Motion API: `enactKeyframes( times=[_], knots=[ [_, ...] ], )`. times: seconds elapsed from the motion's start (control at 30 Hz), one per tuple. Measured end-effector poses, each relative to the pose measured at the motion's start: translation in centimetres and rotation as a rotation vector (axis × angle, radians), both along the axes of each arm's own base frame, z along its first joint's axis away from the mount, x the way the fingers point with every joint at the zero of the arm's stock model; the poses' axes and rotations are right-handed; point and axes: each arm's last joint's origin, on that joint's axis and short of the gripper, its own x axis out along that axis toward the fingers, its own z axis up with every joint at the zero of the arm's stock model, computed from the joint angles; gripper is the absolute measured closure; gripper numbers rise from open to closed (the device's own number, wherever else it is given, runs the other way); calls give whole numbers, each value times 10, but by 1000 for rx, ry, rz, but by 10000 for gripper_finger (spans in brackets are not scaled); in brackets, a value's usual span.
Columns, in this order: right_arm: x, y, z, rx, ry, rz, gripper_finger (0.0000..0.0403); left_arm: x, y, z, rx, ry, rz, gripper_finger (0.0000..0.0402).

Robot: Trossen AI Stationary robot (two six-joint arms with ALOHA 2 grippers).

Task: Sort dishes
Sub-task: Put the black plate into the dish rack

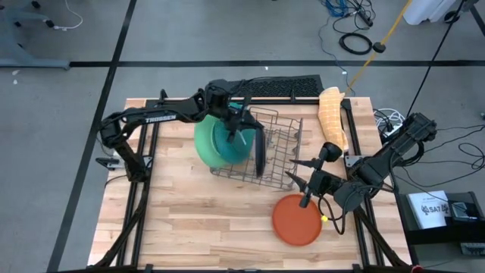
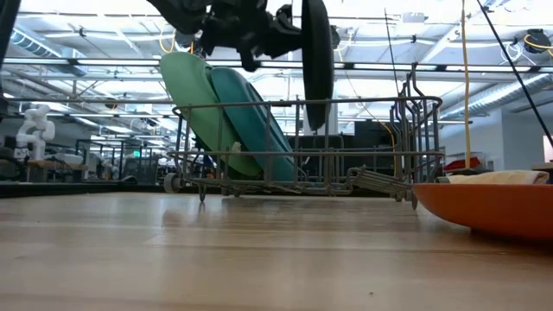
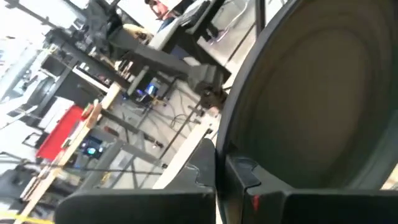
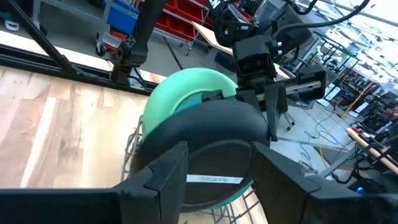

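A grey wire rack (image 1: 284, 144) stands mid-table. A light-green plate (image 1: 201, 140) and a teal plate (image 1: 227, 150) stand on edge in its left end, leaning left (image 2: 194, 104). My left gripper (image 1: 241, 125) is shut on a black plate (image 1: 260, 152), which is upright over the rack. An orange plate (image 1: 297, 221) lies flat on the table near the right front (image 2: 492, 207). My right gripper (image 1: 292, 171) is open and empty. It hovers by the orange plate's far edge and points at the rack. My left gripper pinches the black plate's rim (image 4: 264, 93) near its top, one finger on each face. The fingers (image 4: 273, 109) come slanting from above and the table's left. The plate hangs upright, edge toward the table's front. Its lower edge (image 2: 316, 102) is about level with the rack's top rail.
A pale yellow ridged object (image 1: 332, 117) lies at the far right. A dark flat grid (image 1: 280, 87) lies along the far edge. The bare wooden table (image 1: 189, 220) stretches in front of the rack. Cables and a box sit off the table's right side.
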Motion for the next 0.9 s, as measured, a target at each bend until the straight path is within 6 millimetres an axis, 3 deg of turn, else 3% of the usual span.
enactKeyframes(
  times=[0.4, 0.9],
  knots=[
    [1, -2, -1, -14, 15, -3, 236, -4, 20, -13, 216, 57, 128, 401],
    [1, -4, -3, -23, 30, -11, 236, 14, -29, -22, 629, 128, 130, 401]
  ],
)
